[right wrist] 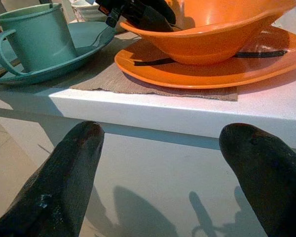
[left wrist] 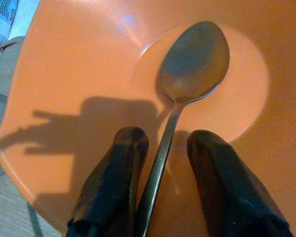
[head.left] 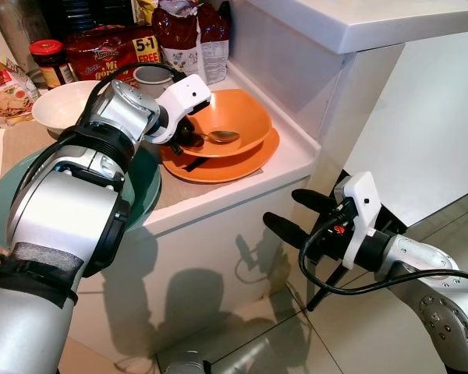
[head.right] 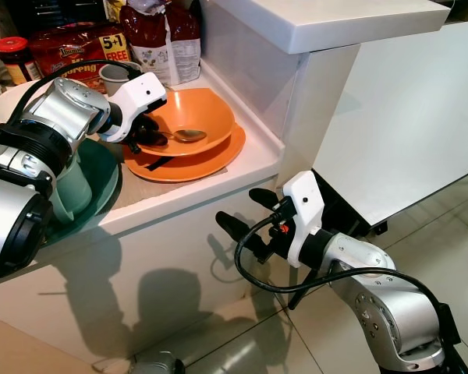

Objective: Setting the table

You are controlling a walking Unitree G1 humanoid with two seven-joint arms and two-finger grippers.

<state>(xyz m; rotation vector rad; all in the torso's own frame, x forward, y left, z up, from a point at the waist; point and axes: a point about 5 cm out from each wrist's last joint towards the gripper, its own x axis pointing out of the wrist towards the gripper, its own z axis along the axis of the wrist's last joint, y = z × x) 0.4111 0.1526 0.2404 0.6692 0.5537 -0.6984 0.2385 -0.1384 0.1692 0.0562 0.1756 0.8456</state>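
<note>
Your left gripper [left wrist: 160, 190] is inside the orange bowl [head.left: 242, 113] near the counter's front edge, fingers a little apart around the spoon [left wrist: 185, 94] handle, not squeezing yet. The spoon looks thin, hard and slippery, so pinch its handle. Your right gripper [head.left: 296, 214] hangs wide open, holding nothing.

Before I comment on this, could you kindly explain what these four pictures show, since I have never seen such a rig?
It is a humanoid robot with two silver arms. Two pictures come from its head, looking down; two from its wrists.

On the white counter an orange bowl sits on an orange plate, beside a teal mug on a teal plate.

The left claw is open, its fingers either side of the handle of a metal spoon lying in the bowl. The right claw hangs open in front of the counter, holding nothing.
</note>
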